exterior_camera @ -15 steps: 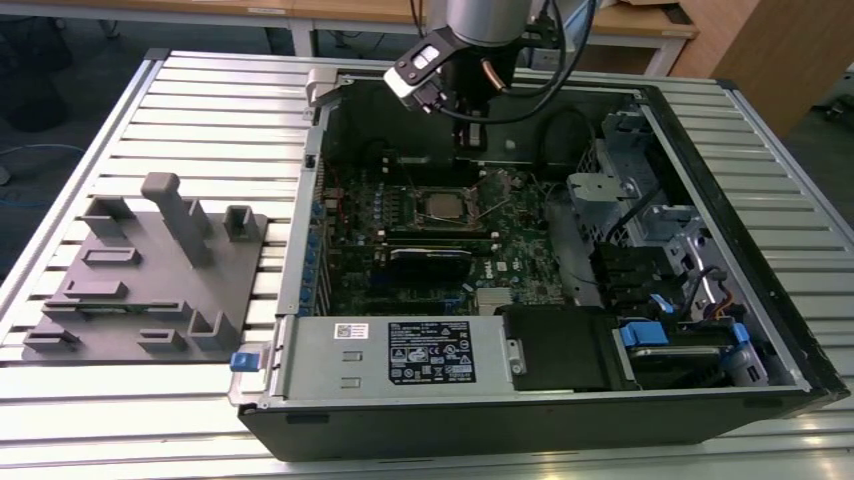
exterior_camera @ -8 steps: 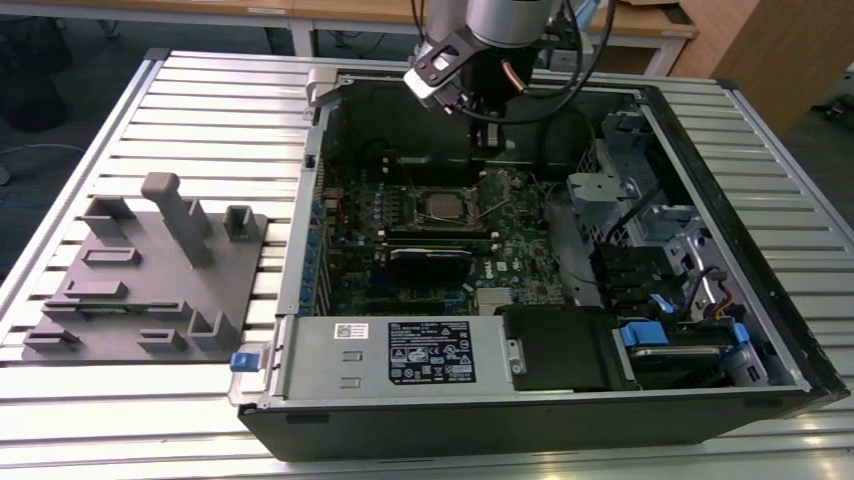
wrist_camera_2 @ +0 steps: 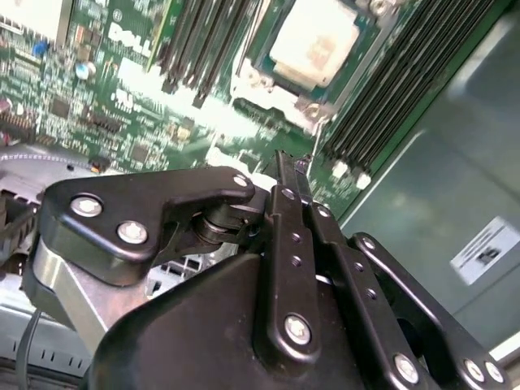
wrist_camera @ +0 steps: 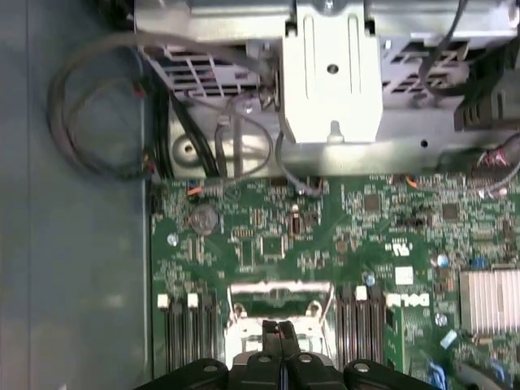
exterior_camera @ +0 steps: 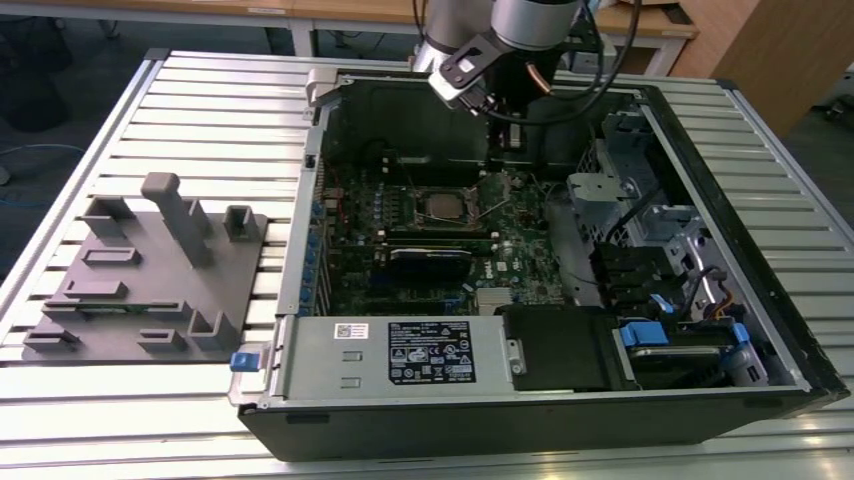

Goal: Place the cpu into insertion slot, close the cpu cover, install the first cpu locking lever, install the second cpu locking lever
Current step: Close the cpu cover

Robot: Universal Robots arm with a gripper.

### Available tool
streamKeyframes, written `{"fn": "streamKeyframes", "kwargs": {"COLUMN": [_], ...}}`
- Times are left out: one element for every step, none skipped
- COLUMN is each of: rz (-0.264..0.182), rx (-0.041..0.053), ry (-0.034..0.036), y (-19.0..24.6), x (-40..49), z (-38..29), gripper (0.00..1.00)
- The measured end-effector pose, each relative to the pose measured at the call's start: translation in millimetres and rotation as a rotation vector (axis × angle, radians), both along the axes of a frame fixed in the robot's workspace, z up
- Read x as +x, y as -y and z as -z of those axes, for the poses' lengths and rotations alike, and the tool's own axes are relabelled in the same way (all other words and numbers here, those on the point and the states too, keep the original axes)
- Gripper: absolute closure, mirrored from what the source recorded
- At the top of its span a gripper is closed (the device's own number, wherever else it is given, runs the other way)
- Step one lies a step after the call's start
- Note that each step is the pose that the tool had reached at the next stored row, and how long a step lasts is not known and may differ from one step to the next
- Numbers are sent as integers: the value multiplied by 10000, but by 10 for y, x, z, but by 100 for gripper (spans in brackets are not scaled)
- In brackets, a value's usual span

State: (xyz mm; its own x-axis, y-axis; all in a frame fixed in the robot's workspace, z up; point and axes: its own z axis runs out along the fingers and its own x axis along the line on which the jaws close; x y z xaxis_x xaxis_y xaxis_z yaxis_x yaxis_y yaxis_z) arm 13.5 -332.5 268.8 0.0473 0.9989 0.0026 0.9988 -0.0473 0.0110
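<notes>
Nearest me, the white-labelled power supply box [exterior_camera: 400, 352] sits along the case's six o'clock edge. Past it, mid-board, the cpu [exterior_camera: 445, 204] lies in the insertion slot [exterior_camera: 447, 189], with the cpu cover [wrist_camera_2: 272, 91] framing it. Farther back, at one o'clock from the slot, the arm [exterior_camera: 461, 70] hangs, its jaws pressed together and gripping nothing.

Slatted table [exterior_camera: 200, 90]: open computer case [exterior_camera: 534, 425], grey, perhaps plastic, fixture [exterior_camera: 140, 300].

power supply label [exterior_camera: 431, 352]: unreadable | case sticker [wrist_camera_2: 485, 248]: unreadable
</notes>
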Motion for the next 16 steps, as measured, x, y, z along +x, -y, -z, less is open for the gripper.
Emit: {"fn": "streamKeyframes", "kwargs": {"rz": [-1,-1,1,-1,-2,1,0,-1,-1,0,0,-2,-1,-1,-2,0], "rx": [0,1,1,1,1,2,2,2,1,2,2,2,1,2,2,1], "ry": [0,0,0,0,0,0,1,1,1,0,1,1,0,1,0,0], "y": [0,-1,-2,-3,-4,-5,-6,-6,-7,-7,-8,-9,-9,-10,-11,-11], "x": [28,56,83,114,142,169,197,225,253,281,309,334,357,375,380,380], "z": [1,3,4,6,7,8,10,11,12,13,14,15,15,16,16,16], "gripper": [90,90,90,90,90,90,90,90,90,90,90,90,90,90,90,90]}}
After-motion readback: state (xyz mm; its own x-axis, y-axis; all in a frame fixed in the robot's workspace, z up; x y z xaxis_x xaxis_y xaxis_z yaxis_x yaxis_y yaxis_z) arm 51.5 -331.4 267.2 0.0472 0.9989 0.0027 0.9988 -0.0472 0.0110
